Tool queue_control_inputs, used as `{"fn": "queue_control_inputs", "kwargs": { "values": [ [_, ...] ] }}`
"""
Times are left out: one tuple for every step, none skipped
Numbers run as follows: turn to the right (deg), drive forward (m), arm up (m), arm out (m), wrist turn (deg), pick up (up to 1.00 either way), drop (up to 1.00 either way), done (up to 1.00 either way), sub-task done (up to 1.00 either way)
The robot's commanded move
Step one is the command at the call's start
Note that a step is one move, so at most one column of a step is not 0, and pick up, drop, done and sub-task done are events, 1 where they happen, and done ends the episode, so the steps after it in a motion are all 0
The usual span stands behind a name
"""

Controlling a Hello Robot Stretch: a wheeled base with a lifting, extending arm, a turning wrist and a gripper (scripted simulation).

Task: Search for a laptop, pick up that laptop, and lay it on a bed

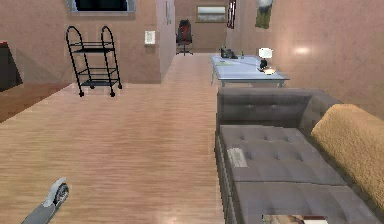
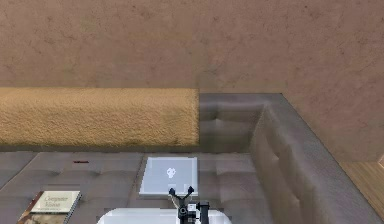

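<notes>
Facing a grey, button-tufted fabric sofa [image 2: 290, 150] on the arm side, with the dark two-fingered hand [image 2: 181, 197] standing at the bottom edge just below a pale grey, flat, square slab with a small emblem at its centre, apparently the closed laptop [image 2: 169, 176]. Lying flat on the seat cushion near the sofa's corner, close to the fingertips; touching or merely near, impossible to tell. Fingers spread open, the hand grasps nothing. Draped along the backrest, a thick mustard-yellow textured blanket [image 2: 100, 118]. Resting on the seat toward the arm side view's left, a thin tan-covered book [image 2: 55, 205]. At the bottom edge beside the hand, a white rounded shape [image 2: 130, 216] of unclear kind.

Ahead, across a light wood plank floor [image 1: 130, 140]: a black wire rolling cart [image 1: 93, 60] by the pinkish wall, a pale blue rectangular surface [image 1: 240, 72] carrying a small white-shaded lamp [image 1: 266, 57], and a dark office chair [image 1: 184, 38] in the far room. Same sofa and blanket along the forward view's right.
</notes>
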Motion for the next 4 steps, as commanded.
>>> {"fn": "queue_control_inputs", "kwargs": {
  "values": [
    [0.0, 0.0, 0.0, 0.0, 0.0, 1.0, 0.0, 0.0, 0.0],
    [0.0, 0.0, 0.1, 0.0, 0.0, 0.0, 0.0, 0.0, 0.0],
    [0.0, 0.0, 0.5, 0.0, 0.0, 0.0, 0.0, 0.0, 0.0],
    [0.0, 0.0, 0.02, 0.0, 0.0, 0.0, 0.0, 0.0, 0.0]
  ]
}}
